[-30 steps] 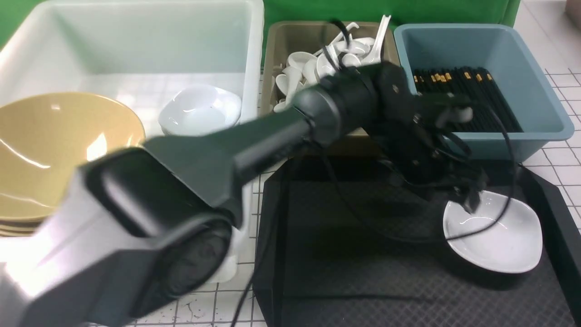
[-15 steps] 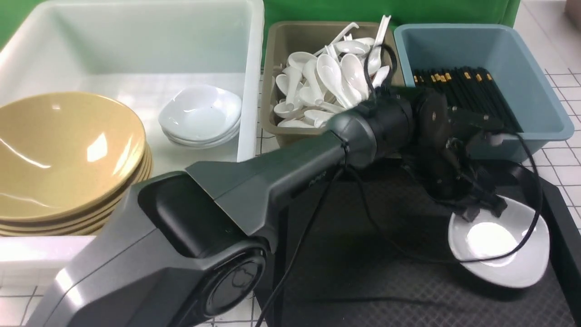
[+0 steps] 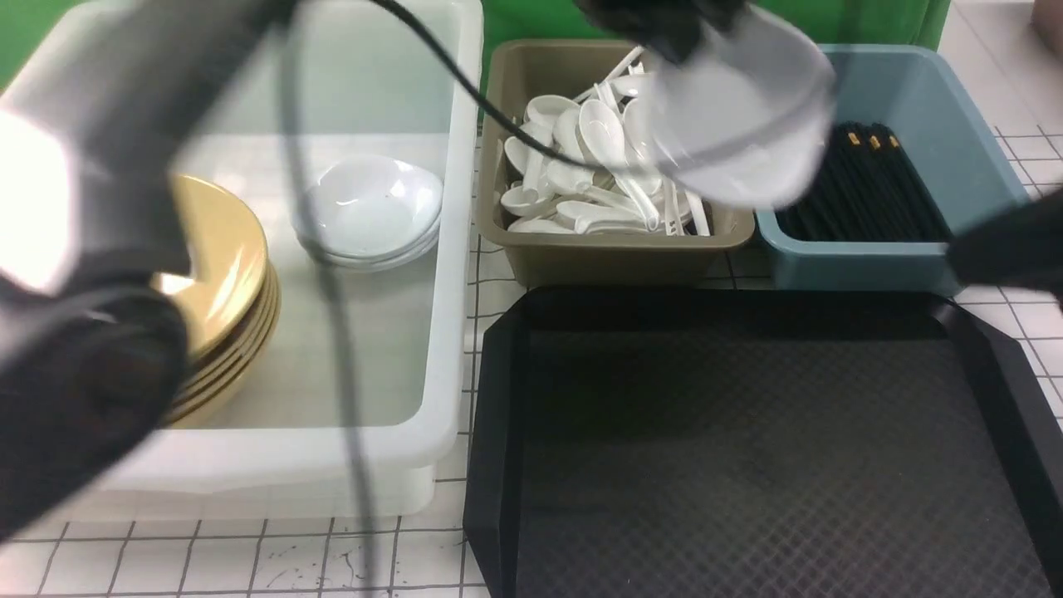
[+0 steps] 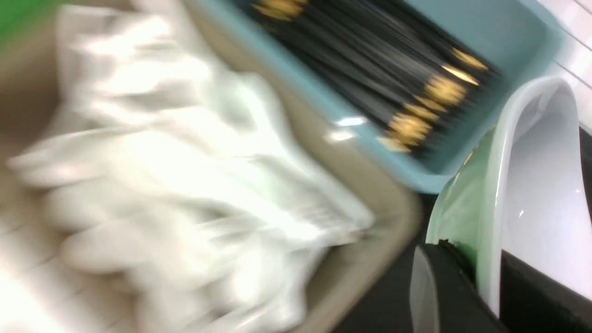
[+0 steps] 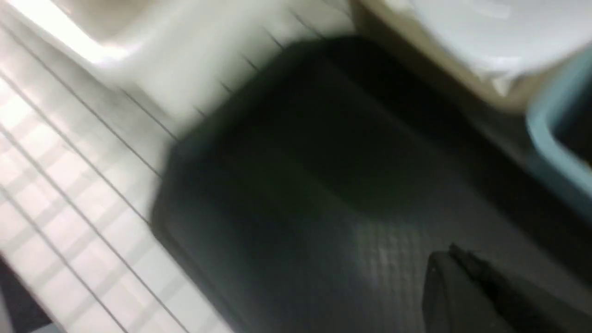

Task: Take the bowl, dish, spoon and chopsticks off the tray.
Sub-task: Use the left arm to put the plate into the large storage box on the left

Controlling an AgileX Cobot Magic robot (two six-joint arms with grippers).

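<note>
Pinching glossy white rounded-square dish [image 3: 747, 141]: left gripper [image 4: 489, 286] | tray [image 3: 747, 465]: black, diamond-textured

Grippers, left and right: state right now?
Left gripper: shut on the dish, by its rim.
Right gripper: shut, nothing seen in it.

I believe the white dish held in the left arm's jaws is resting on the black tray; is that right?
Not quite. The dish is held in the left arm's jaws, but it hangs in the air by the spoon bin and blue bin, off the tray. The front view shows it.
</note>
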